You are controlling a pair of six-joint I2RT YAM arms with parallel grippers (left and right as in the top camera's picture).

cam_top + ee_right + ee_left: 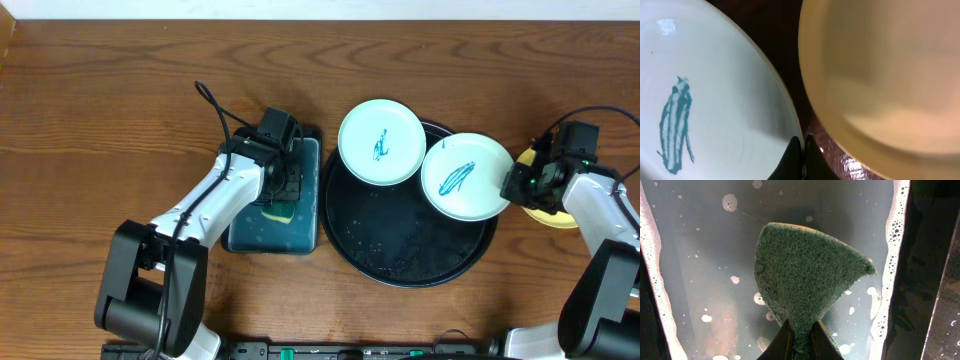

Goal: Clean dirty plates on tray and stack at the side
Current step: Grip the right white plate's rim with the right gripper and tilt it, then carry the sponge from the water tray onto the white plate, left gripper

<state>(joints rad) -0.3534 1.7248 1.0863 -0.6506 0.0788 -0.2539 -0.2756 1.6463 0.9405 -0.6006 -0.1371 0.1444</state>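
Right gripper (801, 144), fingers pressed together, pinches the rim of the scribbled plate (462, 178), which overhangs the black tray's (400, 245) right edge. The plate is probably stiff, slick and light, so the rim suits gripping. Left gripper (800, 332) pinches the soft sponge (805, 275).

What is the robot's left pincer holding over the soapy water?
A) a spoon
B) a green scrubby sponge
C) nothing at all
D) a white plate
B: the left pincer is squeezed shut on the green sponge, above the soapy teal tray.
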